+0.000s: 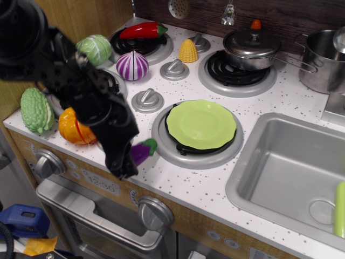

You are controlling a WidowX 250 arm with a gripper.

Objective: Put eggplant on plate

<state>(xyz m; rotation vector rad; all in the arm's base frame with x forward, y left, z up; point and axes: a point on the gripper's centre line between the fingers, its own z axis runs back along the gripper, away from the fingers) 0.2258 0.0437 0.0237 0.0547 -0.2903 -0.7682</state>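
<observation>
Lift step. Gripper fingers hidden by arm, can't tell if apart or clamped. Eggplant touching it, just right. Plate further right. Next: lift higher, carry right.

A toy play kitchen: stove burners, sink, plastic vegetables.
</observation>
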